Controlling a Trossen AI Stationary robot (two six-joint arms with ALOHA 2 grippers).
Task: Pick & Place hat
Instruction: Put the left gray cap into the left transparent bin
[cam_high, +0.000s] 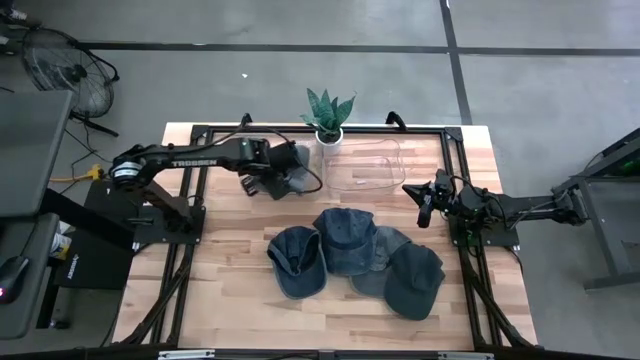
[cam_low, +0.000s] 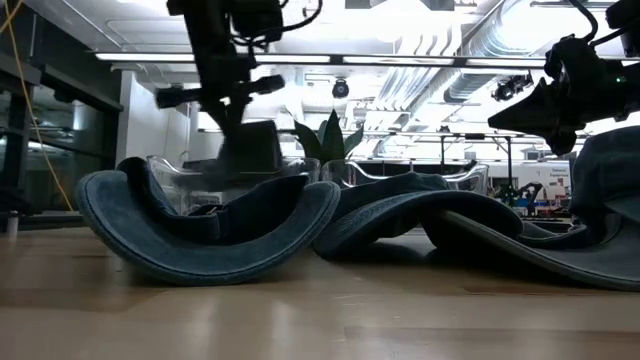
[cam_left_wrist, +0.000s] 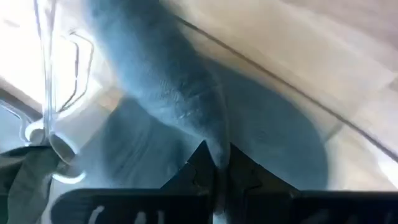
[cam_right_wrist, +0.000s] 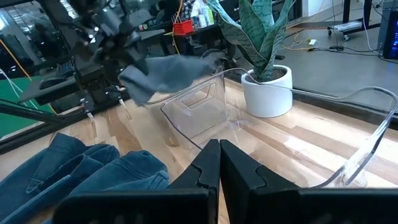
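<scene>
1. Four denim hats (cam_high: 355, 258) heaped together on the table (cam_high: 230, 300), nearer than the clear bin (cam_high: 365, 165); open wood left of the heap, well apart from the bin.
2. Right gripper (cam_high: 424, 205) idle, just right of the bin's near corner and above the heap; jaws pressed together on nothing in its wrist view.
3. Left gripper (cam_high: 288, 165) just left of the bin, jaws clamped on a grey hat (cam_high: 297, 178); cloth pinched at a thin fold (cam_left_wrist: 214, 146), the rest hanging loose beside the bin's left wall (cam_right_wrist: 186, 106).
4. Potted plant (cam_high: 328, 120) standing directly behind the bin's far left corner, touching or nearly so.
5. Likely trouble: hanging brim catching on the bin's left rim if carried across too low, tipping or shoving the light bin.
6. Also possible: thin pinch slipping, hat dropped outside the bin on the left.
7. Also possible: arm swinging too far back, brushing the plant leaves (cam_right_wrist: 264, 31).
8. Open room: bin interior apparently bare; clear entry from above and from the left; right side of bin crowded by the waiting gripper.
</scene>
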